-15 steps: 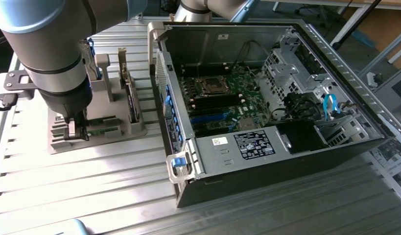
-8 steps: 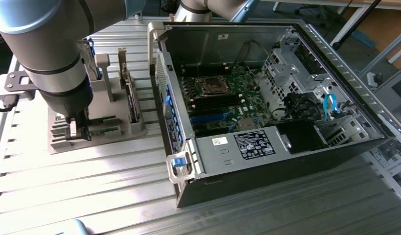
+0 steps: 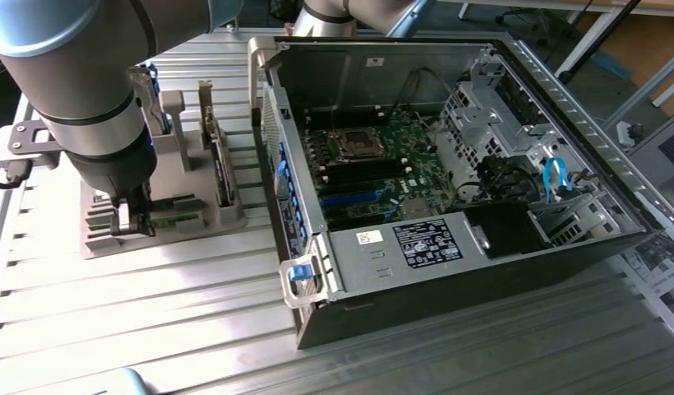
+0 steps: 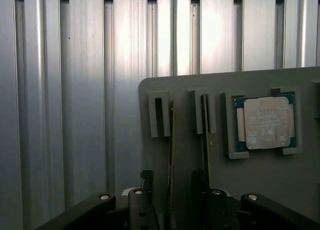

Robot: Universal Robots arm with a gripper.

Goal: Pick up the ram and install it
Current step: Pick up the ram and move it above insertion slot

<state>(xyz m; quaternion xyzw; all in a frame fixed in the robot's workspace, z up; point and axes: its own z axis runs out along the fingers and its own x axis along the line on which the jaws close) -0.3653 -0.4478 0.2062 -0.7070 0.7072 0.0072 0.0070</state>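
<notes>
exterior view: ribbed aluminium table (image 3: 150, 304) bears grey rack (image 3: 100, 243), open computer case (image 3: 480, 288); jaws apart astride ram (image 4: 171, 155).

The worktop (image 4: 85, 90) is formed of ribbed, brushed metal (brightly sheened); the grey holder (image 4: 260, 190) is seen as matt plastic, and the gripper (image 3: 136, 224) is finished matt black.

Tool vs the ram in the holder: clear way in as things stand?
Likely yes. The tool is open and straddles the ram, which stands on edge in the grey holder, with nothing between them. A second upright board stands close beside it and might get nudged.
</notes>
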